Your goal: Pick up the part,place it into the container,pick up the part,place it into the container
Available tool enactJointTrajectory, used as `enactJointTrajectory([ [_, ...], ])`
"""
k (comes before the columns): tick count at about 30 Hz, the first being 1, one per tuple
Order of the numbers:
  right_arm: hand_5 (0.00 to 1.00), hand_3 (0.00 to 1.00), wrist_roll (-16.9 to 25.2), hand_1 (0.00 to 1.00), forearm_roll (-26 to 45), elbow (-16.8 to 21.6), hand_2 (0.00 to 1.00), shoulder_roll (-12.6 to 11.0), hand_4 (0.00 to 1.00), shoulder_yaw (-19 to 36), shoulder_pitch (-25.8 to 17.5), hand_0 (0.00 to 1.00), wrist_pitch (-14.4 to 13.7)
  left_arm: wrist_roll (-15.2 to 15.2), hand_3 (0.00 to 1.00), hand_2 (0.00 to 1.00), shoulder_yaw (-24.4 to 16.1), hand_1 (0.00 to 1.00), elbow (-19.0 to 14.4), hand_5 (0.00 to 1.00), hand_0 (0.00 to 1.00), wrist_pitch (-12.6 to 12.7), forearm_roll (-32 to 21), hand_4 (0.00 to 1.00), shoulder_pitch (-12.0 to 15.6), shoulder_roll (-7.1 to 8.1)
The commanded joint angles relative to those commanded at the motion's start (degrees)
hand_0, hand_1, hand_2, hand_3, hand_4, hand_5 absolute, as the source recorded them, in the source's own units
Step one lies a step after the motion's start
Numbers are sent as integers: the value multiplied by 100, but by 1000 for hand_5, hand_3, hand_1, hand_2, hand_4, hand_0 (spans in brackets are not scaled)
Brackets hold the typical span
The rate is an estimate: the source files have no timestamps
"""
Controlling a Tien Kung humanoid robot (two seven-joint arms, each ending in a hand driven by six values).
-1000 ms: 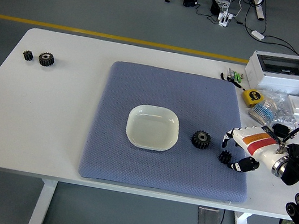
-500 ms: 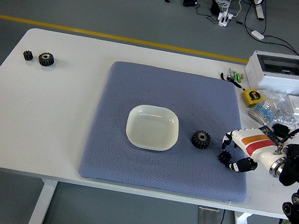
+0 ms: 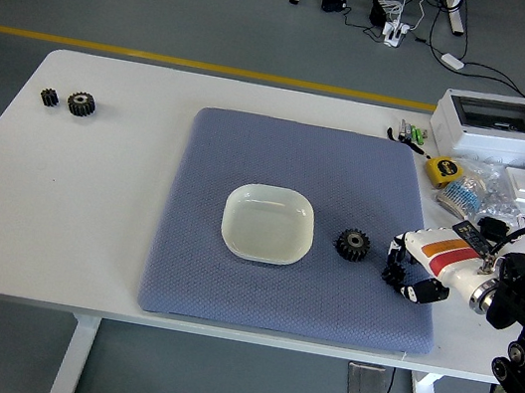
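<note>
Gears were the parts here, two on the blue mat [image 3: 226,291]: a bigger one [image 3: 353,244] sitting just right of the white dish [image 3: 269,224], and a small gear [image 3: 395,274] right under the right hand [image 3: 414,267] near the mat's right edge. Both looked like stiff black toothed metal or hard plastic, so my guess was small, rigid, probably a bit heavy for their size, nothing fragile. The teeth give grip, so pinching across the rim from opposite sides seemed the way to go. The dish was empty, so nothing had been placed yet.

Compared with a second earlier, the hand had slid in a little toward the small gear, and its fingers had curled closer around it. Honestly couldn't tell whether it actually had the gear clamped or was just caging it. Left arm wasn't in the shot.
</note>
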Motion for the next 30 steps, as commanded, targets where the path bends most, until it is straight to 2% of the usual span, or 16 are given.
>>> enactJointTrajectory([
  [2,56,497,3,441,8,4,482,-2,824,2,4,346,-28,2,611,776,-7,722,0,556,712,-1,9,707,-2,0],
  [3,2,508,5,412,15,5,458,-1,934,4,11,277,-46,2,612,776,-8,721,0,555,712,-1,12,705,-2,0],
  [30,2,490,37,365,51,-74,420,24,957,7,20,248,-6,15,611,775,1,722,0,552,712,-4,34,704,-4,0],
])
